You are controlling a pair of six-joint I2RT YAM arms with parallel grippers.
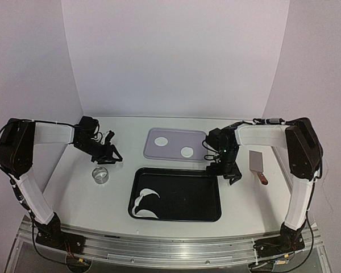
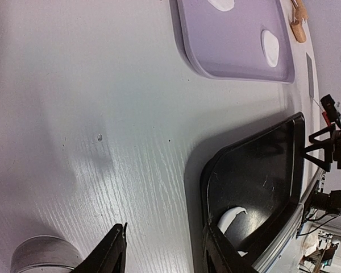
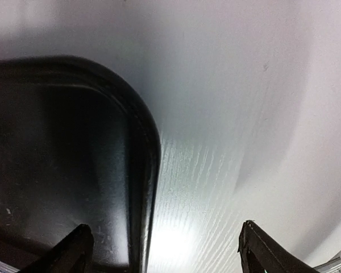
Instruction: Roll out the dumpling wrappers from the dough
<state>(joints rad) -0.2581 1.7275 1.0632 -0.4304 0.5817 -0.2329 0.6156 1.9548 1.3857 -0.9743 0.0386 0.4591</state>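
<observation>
Two dumpling wrappers point(image 1: 162, 141) point(image 1: 187, 151) lie as small round white discs on the lavender tray point(image 1: 173, 153); the left wrist view shows both wrappers point(image 2: 271, 46) on that tray point(image 2: 233, 54). Curved strips of dough point(image 1: 143, 203) lie in the black tray point(image 1: 176, 169), and one dough strip point(image 2: 232, 216) shows past my left finger. My left gripper point(image 1: 111, 155) point(image 2: 165, 247) hangs open over bare table left of the black tray, holding nothing. My right gripper point(image 1: 227, 173) point(image 3: 167, 247) is wide open above the black tray's far right corner point(image 3: 143, 131), empty.
A metal ring cutter point(image 1: 100, 175) point(image 2: 42, 259) stands on the table just in front of my left gripper. A scraper point(image 1: 257, 164) with a reddish handle lies right of my right gripper. A wooden object point(image 2: 298, 23) lies beyond the lavender tray.
</observation>
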